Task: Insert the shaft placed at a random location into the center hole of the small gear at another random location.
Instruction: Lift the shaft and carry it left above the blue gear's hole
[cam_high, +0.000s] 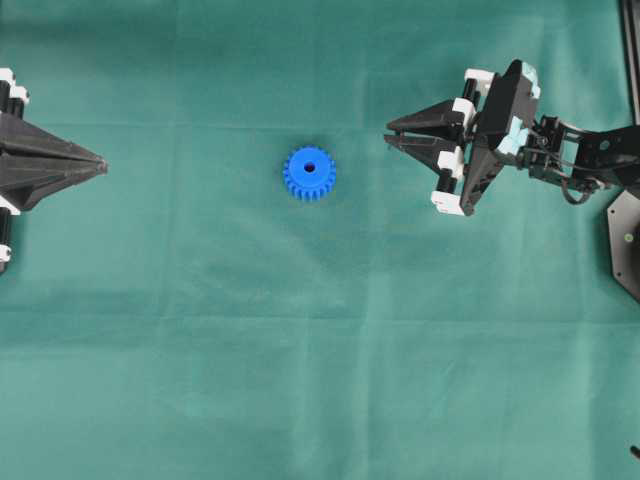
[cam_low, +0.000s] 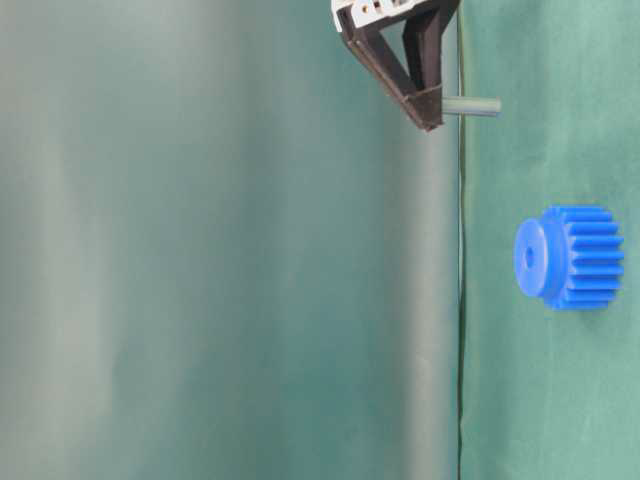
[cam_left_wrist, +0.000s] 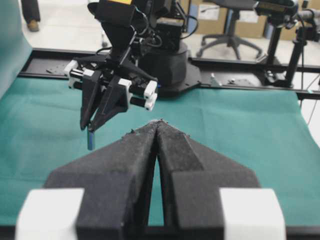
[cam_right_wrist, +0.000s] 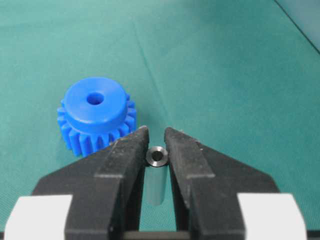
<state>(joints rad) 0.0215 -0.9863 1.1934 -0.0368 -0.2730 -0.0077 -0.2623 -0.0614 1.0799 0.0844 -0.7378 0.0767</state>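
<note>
My right fingers (cam_right_wrist: 156, 139) gripped the one shaft (cam_right_wrist: 157, 156) above the desk (cam_high: 200, 380), well apart from the one small gear (cam_high: 309, 173), while my left fingers (cam_high: 100, 166) were closed, empty, on the gear's opposite side.

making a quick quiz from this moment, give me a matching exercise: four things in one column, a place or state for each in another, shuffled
Things:
1. shaft
2. small gear
3. left gripper
4. center hole

Places or states:
A. shut with nothing held, at the edge of the overhead view
B. empty, in the raised hub
C. held between the fingers of the right gripper, above the cloth
D. flat on the green cloth, between the two arms

Pairs: 1-C, 2-D, 3-A, 4-B
</note>
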